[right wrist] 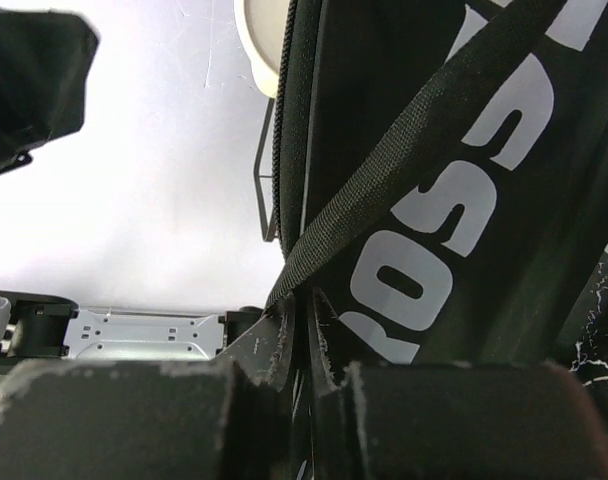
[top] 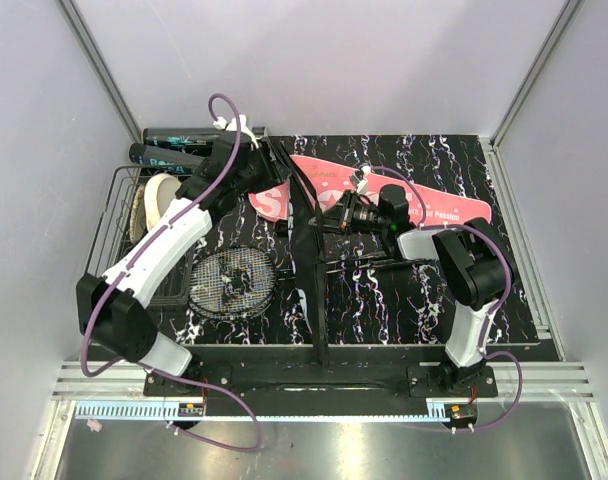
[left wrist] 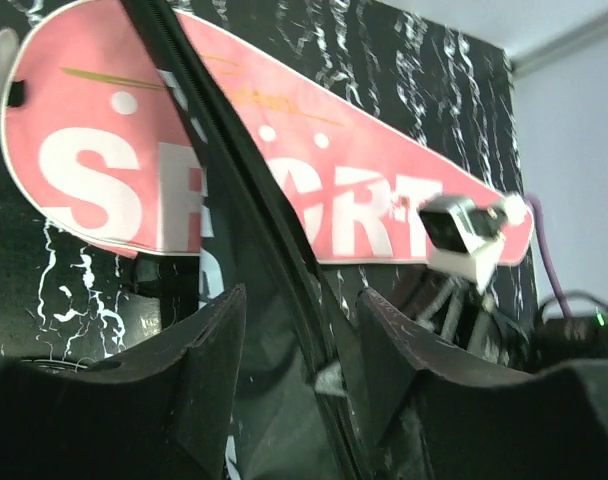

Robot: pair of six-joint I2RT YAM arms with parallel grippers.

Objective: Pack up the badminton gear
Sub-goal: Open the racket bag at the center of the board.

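Your right gripper [right wrist: 304, 320] is pinched onto the strap [right wrist: 414, 170] of the black bag [right wrist: 554, 300], probably to prop it on edge mid-worktop. Your left gripper [left wrist: 299, 320] stands parted astride its rim, likely to spread it. The pink case [top: 444, 205] lies flat toward the far edge, and the bag's mouth can't be made out.

Black worktop [top: 404, 310], white marble streaks. Pink SPORT racket case [top: 449, 205] flat at 1 o'clock. Two dark tubes [top: 174, 135] along back edge, 11 o'clock. Black wire basket [top: 119, 215] at 9 o'clock. Round strung racket head [top: 234, 283] at 8 o'clock, against basket corner. Black CROSSWAY bag [top: 309, 270] on edge through centre, 12 to 6.
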